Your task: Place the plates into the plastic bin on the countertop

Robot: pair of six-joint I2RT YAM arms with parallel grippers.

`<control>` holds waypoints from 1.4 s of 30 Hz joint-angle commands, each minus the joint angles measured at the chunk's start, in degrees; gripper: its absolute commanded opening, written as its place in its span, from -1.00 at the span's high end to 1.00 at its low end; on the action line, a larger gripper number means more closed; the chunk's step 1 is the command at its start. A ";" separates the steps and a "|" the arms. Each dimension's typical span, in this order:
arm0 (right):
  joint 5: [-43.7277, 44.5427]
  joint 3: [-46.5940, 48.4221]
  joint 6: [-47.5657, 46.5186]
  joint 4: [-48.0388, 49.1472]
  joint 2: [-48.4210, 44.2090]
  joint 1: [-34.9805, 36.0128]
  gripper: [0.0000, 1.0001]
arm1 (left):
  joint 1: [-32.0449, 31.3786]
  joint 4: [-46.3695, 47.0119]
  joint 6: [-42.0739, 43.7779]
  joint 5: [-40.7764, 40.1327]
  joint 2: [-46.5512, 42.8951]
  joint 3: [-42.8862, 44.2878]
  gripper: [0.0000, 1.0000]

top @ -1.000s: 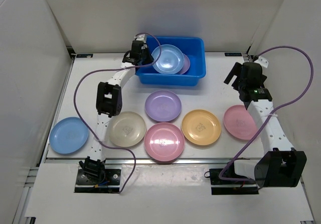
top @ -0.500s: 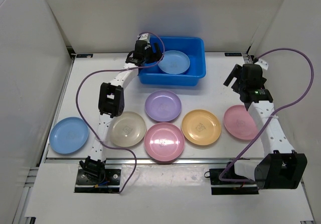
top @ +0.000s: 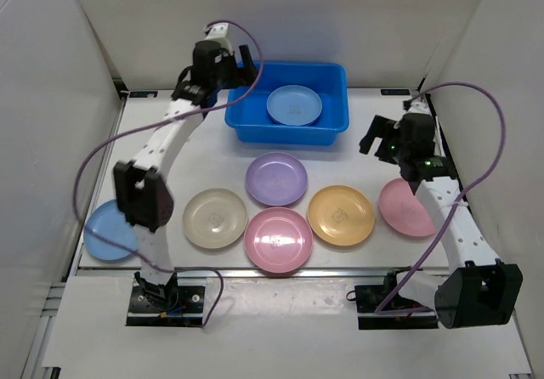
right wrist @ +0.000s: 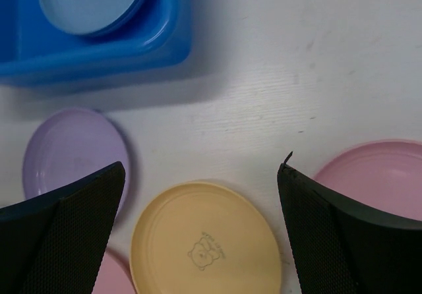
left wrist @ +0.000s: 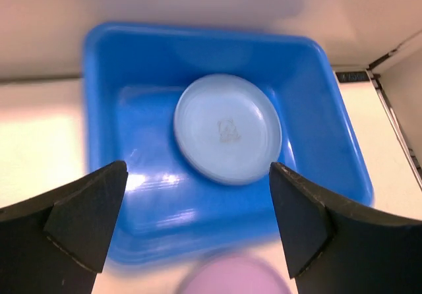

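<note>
The left arm [top: 157, 145] stretches far out from its base, with the elbow low and the forearm slanting up to a wrist that hangs over the back left corner of the bin [top: 289, 132]. The left gripper [top: 241, 71] tilts down toward the inside of the bin. Its two dark fingers [left wrist: 82, 218] are spread wide with nothing between them.

The right arm [top: 455, 226] leans from its base toward the right end of the bin and stops well short of it. The right gripper [top: 372, 138] slants left toward the bin, off the bin's front right corner, its fingers [right wrist: 72, 235] wide apart and holding nothing.
</note>
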 commanded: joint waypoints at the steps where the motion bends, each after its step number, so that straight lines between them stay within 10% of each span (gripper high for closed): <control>1: -8.02 -2.63 -1.36 5.71 2.77 4.47 -0.98 | -0.33 -2.31 2.05 -7.74 -15.65 -15.42 -0.98; 6: -13.72 -2.64 -2.76 11.16 12.95 13.34 -0.91 | -0.59 -2.48 -4.00 -12.42 -33.76 -41.33 -0.98; 13: -11.02 0.44 -3.47 19.24 28.33 19.68 -0.87 | -0.51 -10.19 -10.95 -15.38 -49.58 -55.62 -0.98; 42: -5.65 0.52 3.92 27.08 40.40 23.03 0.48 | -0.51 -19.36 -11.93 -20.41 -58.57 -55.55 -0.98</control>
